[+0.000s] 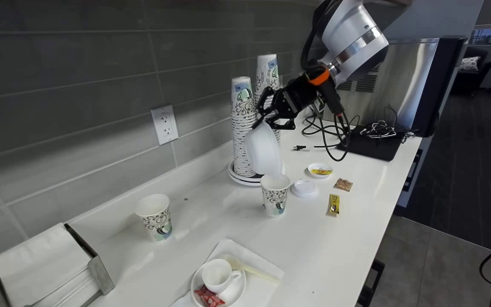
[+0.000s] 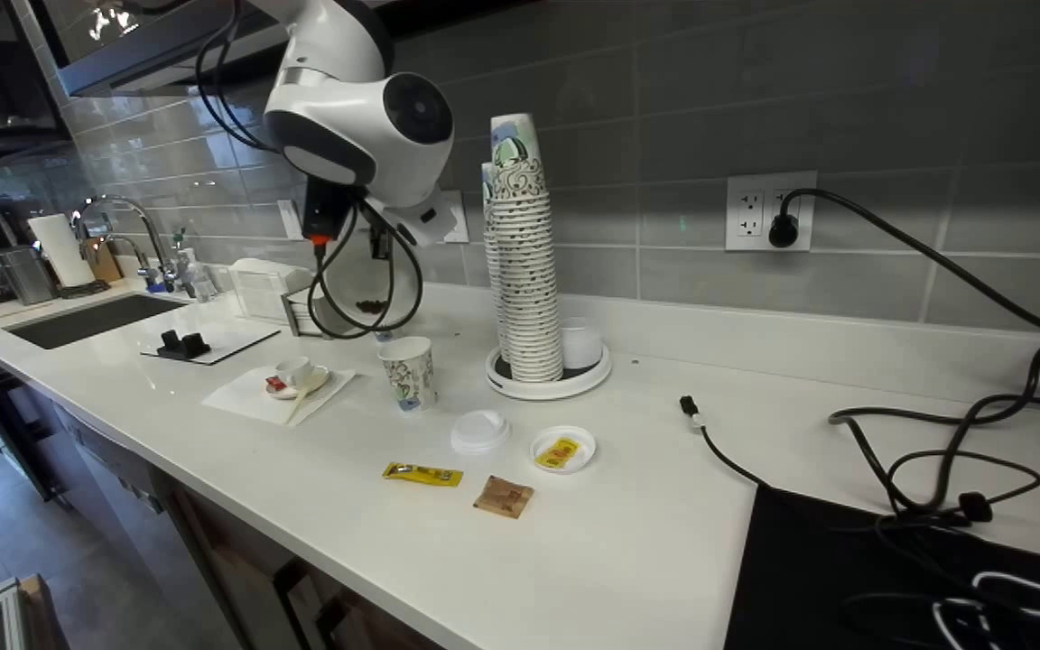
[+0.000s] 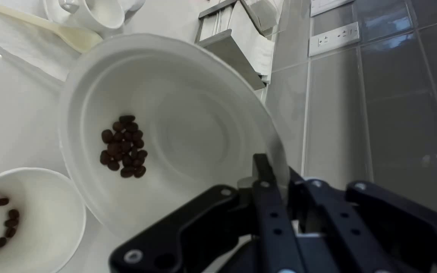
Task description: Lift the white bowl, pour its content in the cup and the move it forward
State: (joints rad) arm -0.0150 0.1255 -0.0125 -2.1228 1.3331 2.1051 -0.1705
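Observation:
The white bowl [image 1: 264, 147] is held in the air, steeply tilted, with its low edge close above the rim of the cup [image 1: 275, 196]. In an exterior view the bowl [image 2: 353, 271] is partly behind the cables, beside the upright cup [image 2: 410, 375]. My gripper [image 1: 257, 121] is shut on the bowl's upper rim. In the wrist view the gripper [image 3: 277, 170] pinches the rim of the bowl [image 3: 192, 125]. A cluster of dark beans [image 3: 123, 146] lies inside, toward the bowl's low side. Several beans lie in the cup [image 3: 51, 216].
Tall cup stacks [image 1: 242, 132] stand on a tray behind the bowl. A white lid [image 1: 304, 187], a small dish [image 1: 320, 165] and packets [image 1: 334, 204] lie near the cup. Another paper cup [image 1: 156, 217], a saucer with a coffee cup [image 1: 218, 275] and a napkin holder [image 1: 43, 268] stand farther along.

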